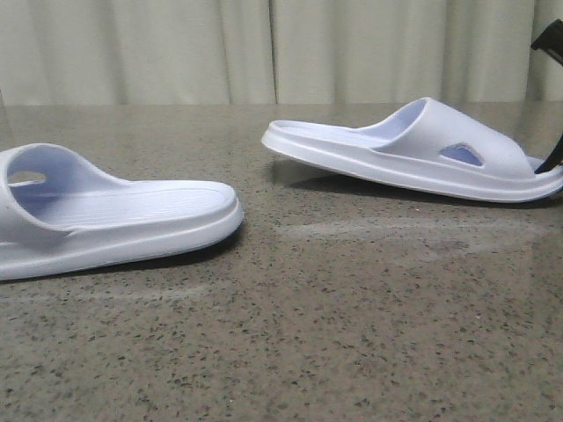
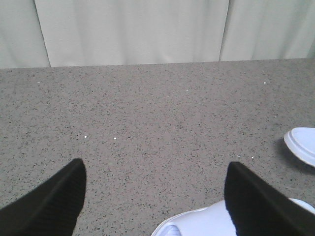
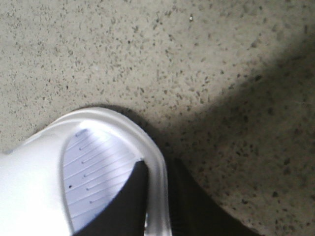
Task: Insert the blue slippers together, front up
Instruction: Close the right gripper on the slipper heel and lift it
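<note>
Two pale blue slippers show in the front view. One slipper [image 1: 114, 220] lies flat on the table at the left, its strap end cut off by the frame edge. The other slipper [image 1: 413, 149] is at the right, its left end raised off the table with a shadow under it. My right gripper [image 3: 157, 167] is shut on this slipper's rim [image 3: 158, 196], one finger on the ribbed footbed [image 3: 93, 167], one outside. My left gripper [image 2: 155, 164] is open and empty above the left slipper's edge [image 2: 197, 223]. The other slipper's tip [image 2: 301, 145] shows beyond.
The speckled grey-brown table [image 1: 352, 334] stretches between and in front of the slippers. A pale curtain [image 1: 264, 44] hangs behind the far edge. A black part of the right arm [image 1: 552, 40] shows at the upper right corner.
</note>
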Action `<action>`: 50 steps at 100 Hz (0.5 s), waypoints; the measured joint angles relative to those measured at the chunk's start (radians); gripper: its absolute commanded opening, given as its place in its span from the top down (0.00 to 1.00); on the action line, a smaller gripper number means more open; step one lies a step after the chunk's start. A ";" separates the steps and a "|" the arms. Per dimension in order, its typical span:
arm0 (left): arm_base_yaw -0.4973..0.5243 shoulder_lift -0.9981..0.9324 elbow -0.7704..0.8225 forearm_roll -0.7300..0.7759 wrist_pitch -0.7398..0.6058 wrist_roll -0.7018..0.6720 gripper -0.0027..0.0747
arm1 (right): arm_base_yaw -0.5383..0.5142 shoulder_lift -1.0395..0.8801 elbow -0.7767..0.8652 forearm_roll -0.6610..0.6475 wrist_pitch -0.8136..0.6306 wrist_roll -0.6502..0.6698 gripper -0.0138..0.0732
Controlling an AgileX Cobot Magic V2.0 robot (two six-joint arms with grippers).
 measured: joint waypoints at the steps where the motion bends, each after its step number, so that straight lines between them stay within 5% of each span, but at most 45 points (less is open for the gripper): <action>1: 0.000 0.000 0.000 0.000 0.000 0.000 0.30 | 0.000 0.000 0.000 0.000 0.000 0.000 0.96; 50: 0.000 0.000 0.000 0.000 0.005 0.000 0.46 | 0.000 0.000 0.000 -0.002 -0.011 -0.080 0.96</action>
